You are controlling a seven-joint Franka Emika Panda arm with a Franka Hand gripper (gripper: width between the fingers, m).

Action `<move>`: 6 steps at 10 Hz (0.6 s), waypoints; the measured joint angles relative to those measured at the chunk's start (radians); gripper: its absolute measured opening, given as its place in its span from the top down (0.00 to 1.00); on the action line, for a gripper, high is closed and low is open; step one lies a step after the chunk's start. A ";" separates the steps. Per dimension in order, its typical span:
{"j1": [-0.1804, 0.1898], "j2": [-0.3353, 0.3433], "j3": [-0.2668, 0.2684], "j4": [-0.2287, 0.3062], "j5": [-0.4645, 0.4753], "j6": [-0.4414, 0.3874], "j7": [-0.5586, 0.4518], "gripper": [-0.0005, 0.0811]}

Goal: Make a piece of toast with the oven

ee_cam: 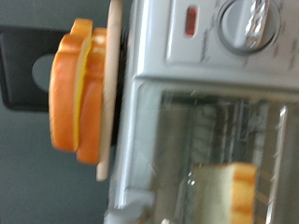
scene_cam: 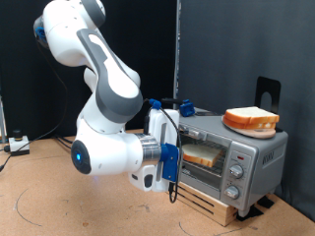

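The silver-grey oven [scene_cam: 236, 157] stands at the exterior view's right with its glass door shut. One bread slice [scene_cam: 204, 154] lies on the rack inside and shows through the glass. It also shows in the wrist view [ee_cam: 229, 191]. More bread with an orange-brown crust [scene_cam: 251, 119] lies on a pale plate on top of the oven, and shows in the wrist view too [ee_cam: 79, 93]. My gripper [scene_cam: 167, 172] hangs just in front of the door, at its side towards the exterior view's left. Its fingers do not show in the wrist view. Nothing shows between them.
The oven sits on a low wooden pallet [scene_cam: 212, 205]. Its round knobs [scene_cam: 236, 173] run down the panel beside the door; one knob [ee_cam: 245, 23] and a red lamp [ee_cam: 192, 21] show at the top of the wrist view. A black stand [scene_cam: 268, 92] rises behind the oven. Cables lie at the left [scene_cam: 15, 146].
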 joint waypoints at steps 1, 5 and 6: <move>0.021 0.035 -0.007 0.016 -0.003 0.029 -0.001 0.01; 0.160 0.156 -0.071 0.132 -0.114 0.048 0.046 0.01; 0.189 0.179 -0.087 0.165 -0.127 0.054 0.052 0.01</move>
